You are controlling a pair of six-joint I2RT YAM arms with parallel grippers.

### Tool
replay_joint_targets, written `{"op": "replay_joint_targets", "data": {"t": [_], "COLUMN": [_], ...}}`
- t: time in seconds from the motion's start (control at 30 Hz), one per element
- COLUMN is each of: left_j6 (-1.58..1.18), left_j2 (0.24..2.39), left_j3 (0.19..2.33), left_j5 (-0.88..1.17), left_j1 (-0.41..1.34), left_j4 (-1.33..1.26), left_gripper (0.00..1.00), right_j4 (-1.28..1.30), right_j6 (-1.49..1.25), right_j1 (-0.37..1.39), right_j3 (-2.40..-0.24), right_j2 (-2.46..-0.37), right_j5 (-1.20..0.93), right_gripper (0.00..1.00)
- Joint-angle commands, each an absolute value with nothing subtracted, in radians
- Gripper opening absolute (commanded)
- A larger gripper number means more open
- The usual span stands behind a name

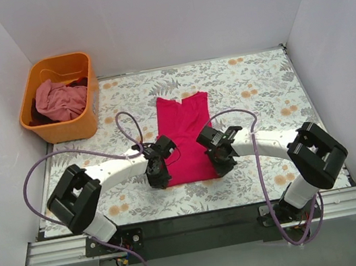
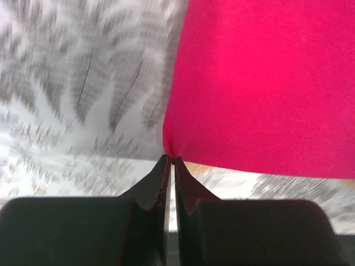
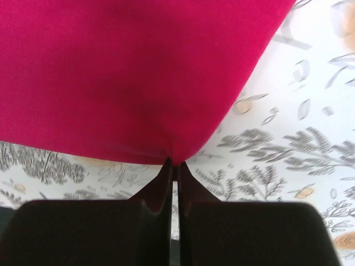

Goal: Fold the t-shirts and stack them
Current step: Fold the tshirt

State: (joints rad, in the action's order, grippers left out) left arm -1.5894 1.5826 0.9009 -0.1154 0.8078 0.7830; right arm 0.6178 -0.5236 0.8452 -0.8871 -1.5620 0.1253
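Note:
A crimson-pink t-shirt (image 1: pixel 184 135) lies as a long narrow folded strip on the floral cloth, neck end far. My left gripper (image 1: pixel 159 178) is shut on its near left corner; in the left wrist view the tips (image 2: pixel 171 160) pinch the shirt (image 2: pixel 266 83). My right gripper (image 1: pixel 221 167) is shut on the near right corner; in the right wrist view the tips (image 3: pixel 173 162) pinch the shirt (image 3: pixel 122 72). A paler pink t-shirt (image 1: pixel 58 100) lies crumpled in the orange basket (image 1: pixel 61 130).
The orange basket stands at the far left, half off the floral table cloth (image 1: pixel 259 85), with a dark garment (image 1: pixel 74 83) under the pink one. White walls close in the back and both sides. Purple cables (image 1: pixel 72 153) loop over the table near both arms.

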Motion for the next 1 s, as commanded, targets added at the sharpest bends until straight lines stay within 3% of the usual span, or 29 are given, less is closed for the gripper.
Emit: {"op": "replay_joint_targets", "data": {"t": [0.0,0.27,0.37,0.53,0.77,0.97], "left_j6": [-1.646,-1.882,-1.894,-1.827,-1.628,-1.522], "left_j2": [1.461,1.255,1.212,1.218,1.296,1.368], "left_j3": [0.835,0.792,0.781,0.876,1.064,1.193], "left_j5": [-0.097,-0.011,0.03,-0.049,-0.132,-0.143], "left_j1": [0.863,1.121,1.141,1.046,0.835,0.721], "left_j4": [0.936,1.117,1.091,1.089,1.074,1.026], "left_gripper": [0.0,0.0,0.0,0.0,0.0,0.0], "right_j4": [0.742,0.873,0.879,0.945,0.945,0.943], "right_j6": [-0.515,-0.669,-0.664,-0.598,-0.436,-0.356], "right_j1": [0.925,1.176,1.183,1.083,0.839,0.756], "right_j3": [-0.89,-0.87,-0.877,-0.98,-1.147,-1.288], "right_j2": [-1.551,-1.378,-1.329,-1.332,-1.354,-1.443], "right_j5": [0.092,-0.063,-0.068,0.07,0.066,0.051], "right_gripper": [0.01,0.01,0.01,0.01,0.01,0.01]}}
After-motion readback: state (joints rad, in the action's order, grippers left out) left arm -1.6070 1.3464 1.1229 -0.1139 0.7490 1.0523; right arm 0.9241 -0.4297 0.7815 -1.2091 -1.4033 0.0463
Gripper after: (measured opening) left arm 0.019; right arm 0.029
